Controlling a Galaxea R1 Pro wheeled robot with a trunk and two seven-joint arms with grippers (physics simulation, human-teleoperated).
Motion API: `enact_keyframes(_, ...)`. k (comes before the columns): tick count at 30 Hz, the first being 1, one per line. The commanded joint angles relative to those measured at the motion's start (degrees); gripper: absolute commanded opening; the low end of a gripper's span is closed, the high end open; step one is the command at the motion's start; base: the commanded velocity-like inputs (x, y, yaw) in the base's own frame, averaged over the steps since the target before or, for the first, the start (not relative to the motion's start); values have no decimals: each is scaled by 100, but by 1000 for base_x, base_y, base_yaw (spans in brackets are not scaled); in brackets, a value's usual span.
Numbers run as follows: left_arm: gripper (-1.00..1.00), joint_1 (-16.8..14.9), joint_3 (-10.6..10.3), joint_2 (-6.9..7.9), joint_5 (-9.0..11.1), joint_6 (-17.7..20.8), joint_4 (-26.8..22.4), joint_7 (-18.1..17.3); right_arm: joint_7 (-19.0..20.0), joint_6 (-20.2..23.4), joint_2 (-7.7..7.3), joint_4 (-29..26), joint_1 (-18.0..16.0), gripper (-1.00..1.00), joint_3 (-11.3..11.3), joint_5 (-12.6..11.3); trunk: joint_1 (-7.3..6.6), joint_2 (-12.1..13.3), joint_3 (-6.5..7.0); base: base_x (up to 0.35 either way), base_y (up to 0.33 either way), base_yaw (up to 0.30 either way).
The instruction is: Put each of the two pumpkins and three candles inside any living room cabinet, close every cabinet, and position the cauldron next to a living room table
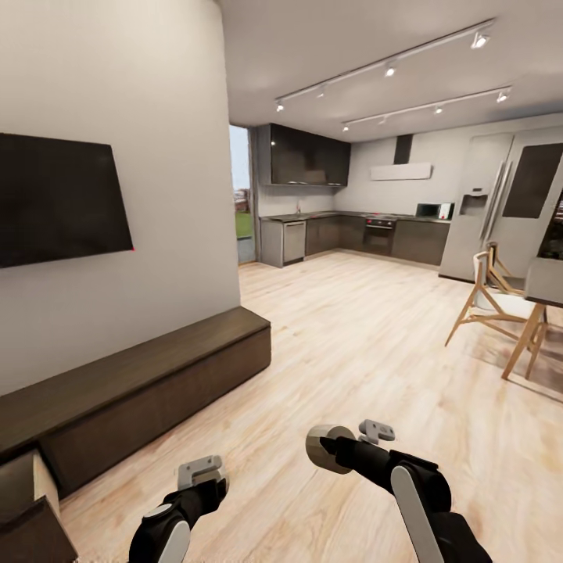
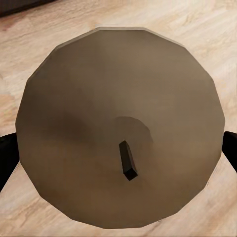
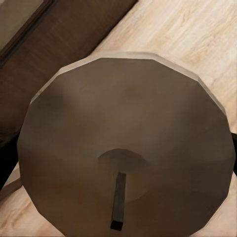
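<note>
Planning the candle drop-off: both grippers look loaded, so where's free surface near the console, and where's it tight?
Free: the flat top of the cabinet under the TV is bare along its length, and the plank floor between it and the chairs is open. Tight: the open drawer at the cabinet's near end. Each wrist view shows a candle between the fingers.

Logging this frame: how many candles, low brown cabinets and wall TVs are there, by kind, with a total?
candles: 2 (one, another)
cabinet: 1
wall TV: 1
Total: 4
</note>
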Motion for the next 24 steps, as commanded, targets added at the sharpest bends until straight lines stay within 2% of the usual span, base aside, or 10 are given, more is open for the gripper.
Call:
enact_keyframes(1,-100,-5,-9,1,54,10,-6,55,-35,20,1,-8,-4,-100,-1,-63,-1,-4,-6,0,0,288)
enact_keyframes(14,-100,30,-17,1,51,-3,-10,-4,-35,20,-7,-8,-4,-100,-1,-72,-1,-4,-6,-1,5,288)
enact_keyframes(24,-100,72,-17,1,62,-14,-14,-23,-35,20,-8,-8,-2,-100,-4,-70,-1,-4,-6,-141,189,288)
